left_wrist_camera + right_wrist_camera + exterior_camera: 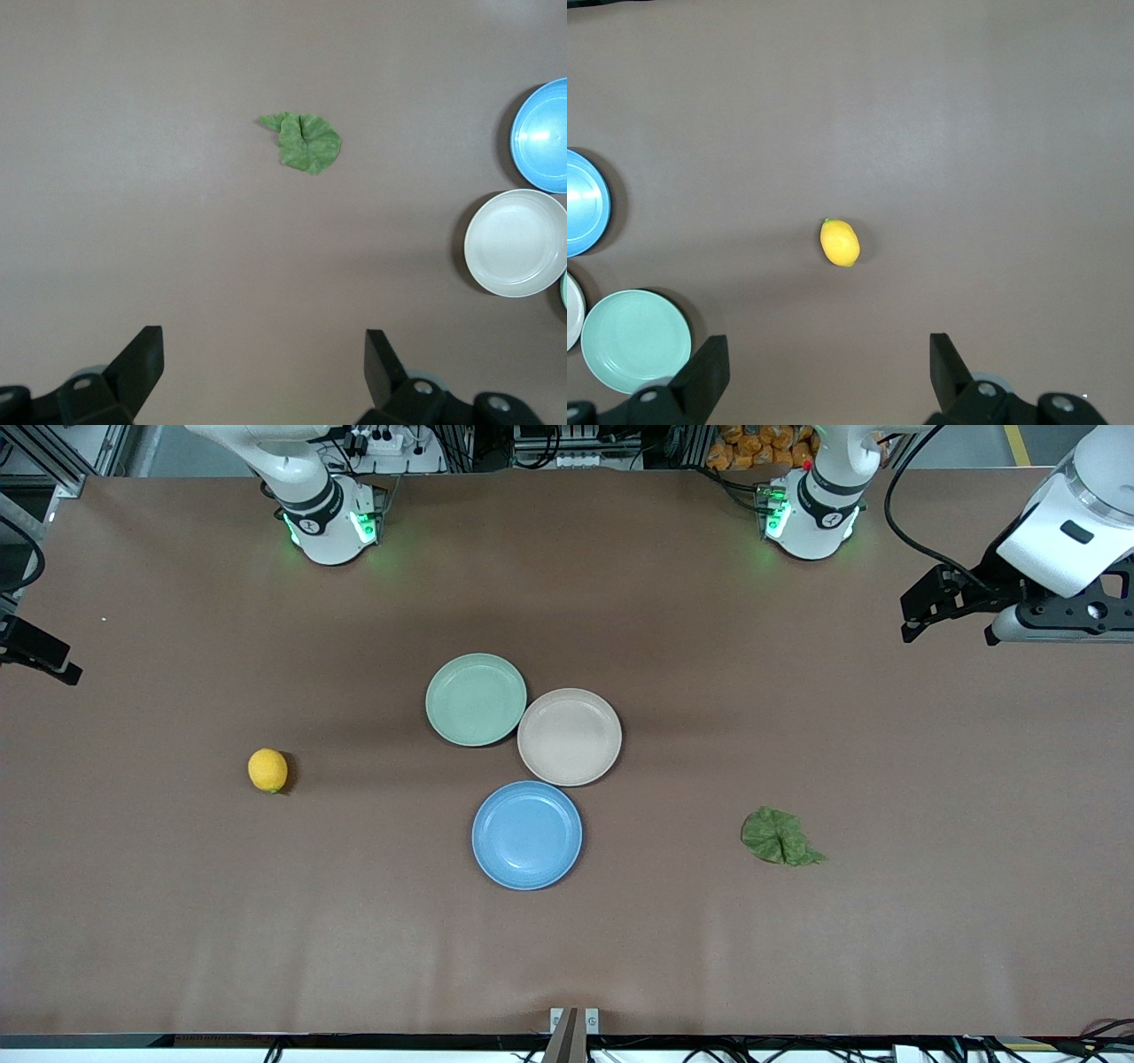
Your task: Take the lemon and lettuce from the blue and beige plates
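Note:
The lemon lies on the bare table toward the right arm's end, off any plate. The lettuce lies flat on the table toward the left arm's end. The blue plate and the beige plate are both bare in the table's middle. My left gripper hangs open and empty high over the left arm's end; its wrist view shows the lettuce well ahead of the gripper. My right gripper hangs open and empty over the right arm's end; its wrist view shows the lemon ahead of the gripper.
A mint-green plate, also bare, touches the beige plate on the side nearer the robots' bases. The blue plate and the beige plate show at the edge of the left wrist view.

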Tool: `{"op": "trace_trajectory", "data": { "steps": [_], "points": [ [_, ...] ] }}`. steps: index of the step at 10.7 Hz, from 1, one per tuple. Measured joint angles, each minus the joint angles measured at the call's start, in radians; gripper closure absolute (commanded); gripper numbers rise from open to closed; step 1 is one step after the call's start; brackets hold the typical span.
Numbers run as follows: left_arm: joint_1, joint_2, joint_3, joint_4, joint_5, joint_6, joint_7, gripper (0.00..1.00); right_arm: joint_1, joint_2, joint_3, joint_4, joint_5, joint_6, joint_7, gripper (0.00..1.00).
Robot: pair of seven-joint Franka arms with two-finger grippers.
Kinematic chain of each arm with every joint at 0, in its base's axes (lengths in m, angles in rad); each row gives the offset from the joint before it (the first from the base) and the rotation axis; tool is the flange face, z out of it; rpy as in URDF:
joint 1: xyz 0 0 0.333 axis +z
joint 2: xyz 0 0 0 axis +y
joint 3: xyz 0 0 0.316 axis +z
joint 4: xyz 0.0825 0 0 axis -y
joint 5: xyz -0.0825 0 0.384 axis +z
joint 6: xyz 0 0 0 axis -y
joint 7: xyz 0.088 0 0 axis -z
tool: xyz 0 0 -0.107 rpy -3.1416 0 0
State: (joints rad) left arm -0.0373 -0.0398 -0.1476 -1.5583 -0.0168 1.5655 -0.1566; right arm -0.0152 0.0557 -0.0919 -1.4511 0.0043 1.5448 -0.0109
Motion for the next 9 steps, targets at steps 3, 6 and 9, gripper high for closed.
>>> {"op": "trace_trajectory", "data": {
  "steps": [3,6,9],
  "points": [
    [0.0,0.0,0.0,0.0,0.0,-0.002,0.0,0.0,0.0,0.0,0.03,0.0,-0.021,-0.006,0.0,0.0],
    [0.0,0.0,0.0,0.0,0.0,-0.002,0.0,0.0,0.0,0.0,0.033,0.0,-0.025,-0.018,0.0,0.0],
    [0.0,0.0,0.0,0.0,0.0,-0.002,0.0,0.0,0.0,0.0,0.033,0.0,-0.025,-0.02,0.0,0.0]
  ]
}}
